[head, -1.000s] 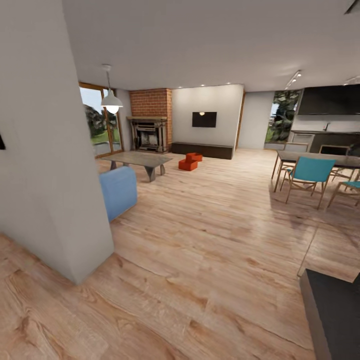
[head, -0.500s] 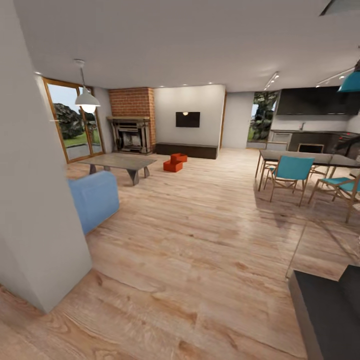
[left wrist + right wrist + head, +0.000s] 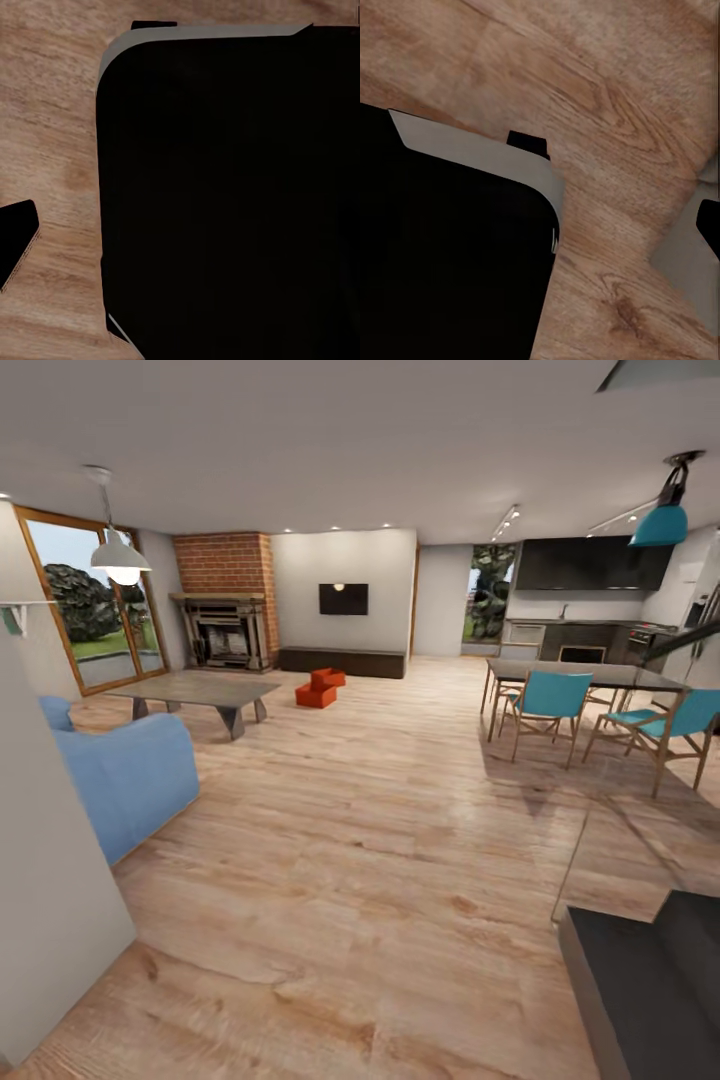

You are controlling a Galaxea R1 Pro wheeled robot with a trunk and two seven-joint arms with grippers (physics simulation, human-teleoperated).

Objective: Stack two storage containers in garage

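While the robot faces the living room, the two storage containers (image 3: 320, 688) sit far off on the wood plank floor (image 3: 380, 840).
From left: blue sofa (image 3: 125, 775), grey table (image 3: 195, 690), brick fireplace (image 3: 225, 615), the touching containers, wall TV (image 3: 343, 598), dining chairs (image 3: 545, 705). I cannot tell the state of either arm's fingers.

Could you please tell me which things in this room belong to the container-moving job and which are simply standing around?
Job:
two storage containers, side by side on the wood floor

Just there:
grey table
blue sofa
brick fireplace
wall TV
dining table
teal chairs
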